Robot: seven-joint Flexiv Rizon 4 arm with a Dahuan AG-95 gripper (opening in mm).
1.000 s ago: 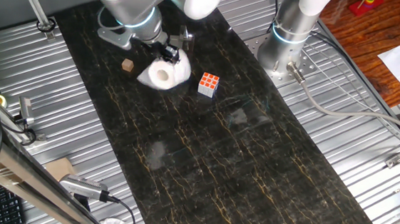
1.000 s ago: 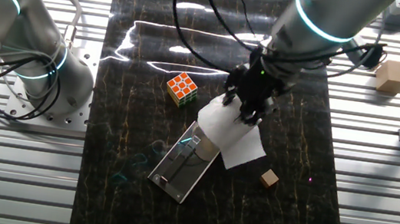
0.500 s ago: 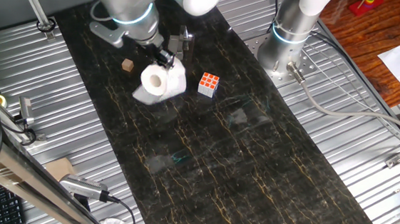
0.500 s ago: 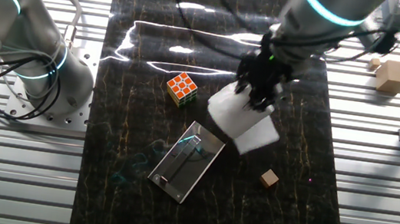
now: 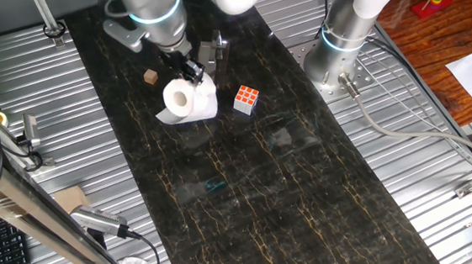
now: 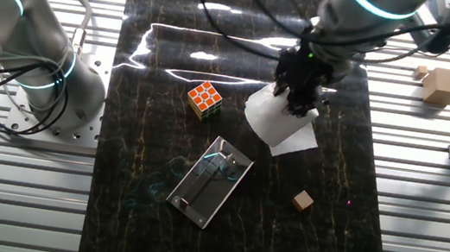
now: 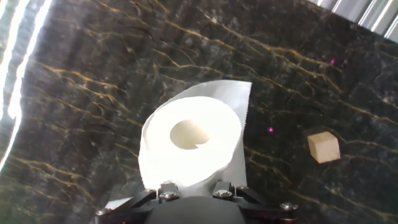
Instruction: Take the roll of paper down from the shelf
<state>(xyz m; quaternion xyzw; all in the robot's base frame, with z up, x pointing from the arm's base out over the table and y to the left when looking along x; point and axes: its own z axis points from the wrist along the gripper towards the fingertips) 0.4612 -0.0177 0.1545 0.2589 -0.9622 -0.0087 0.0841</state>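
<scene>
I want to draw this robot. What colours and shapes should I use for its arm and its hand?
Draw the arm as fat, rounded silver-grey tubes with white shells and a glowing teal ring at the joint. The gripper is small, black and blocky, with black cables looping above it. In the hand view its dark body carries shiny screws.

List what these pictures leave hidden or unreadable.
- Gripper fingertips: the roll of paper and the hand's housing hide them in all views.
- Whether the roll rests on the tabletop or hangs: unclear.
- Clear stand's far side: glare blurs it.

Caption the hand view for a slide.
Gripper holding a white toilet-paper roll above dark marble tabletop, small wooden cube nearby.
</scene>
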